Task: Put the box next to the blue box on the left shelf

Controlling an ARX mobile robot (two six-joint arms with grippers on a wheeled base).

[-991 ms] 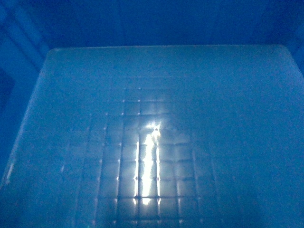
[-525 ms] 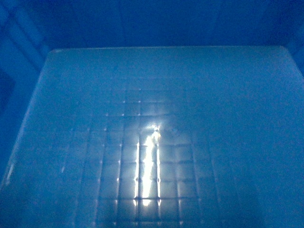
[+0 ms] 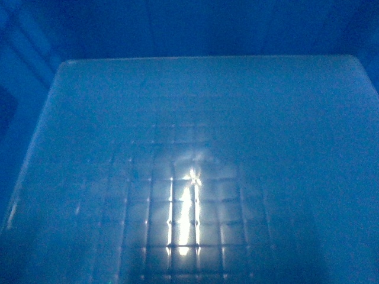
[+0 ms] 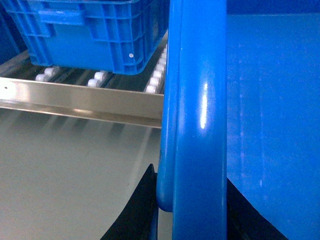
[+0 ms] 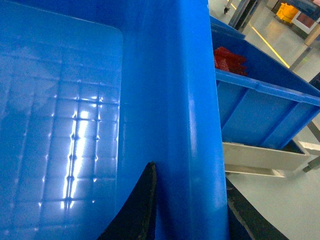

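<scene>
**Blue crate clamped by both tools at the roller shelf**

Nearest each wrist camera, dark fingers straddle a thick rim. The left tool (image 4: pixel 192 210) is clenched on the left wall of the large open-top blue plastic crate (image 4: pixel 200 115), one black finger outside the rounded, glossy rim and one inside. The right tool (image 5: pixel 190 210) grips the crate's right wall the same way, its matte black pads (image 5: pixel 142 205) pressed against smooth blue plastic.

Inside the crate, the floor (image 3: pixel 189 177) fills the head view: pale, semi-glossy, with rounded corners and a faint raised grid of small squares that catches a bright streak of reflected light. The dark blue inner walls rise around it.

Past the left rim, a brushed metal rail (image 4: pixel 80 100) fronts the left shelf, a flow rack with rows of small white plastic rollers (image 4: pixel 97 79). The held crate's rim crosses over that rail in the left wrist view. A second blue crate with ribbed, gridded walls (image 4: pixel 90 30) sits on the rollers just beside it, farther back and to the left.

Beyond the right wall lies another blue open bin (image 5: pixel 260 110) with red items (image 5: pixel 230 59) inside, on a pale support, and a grey polished floor (image 5: pixel 270 200).
</scene>
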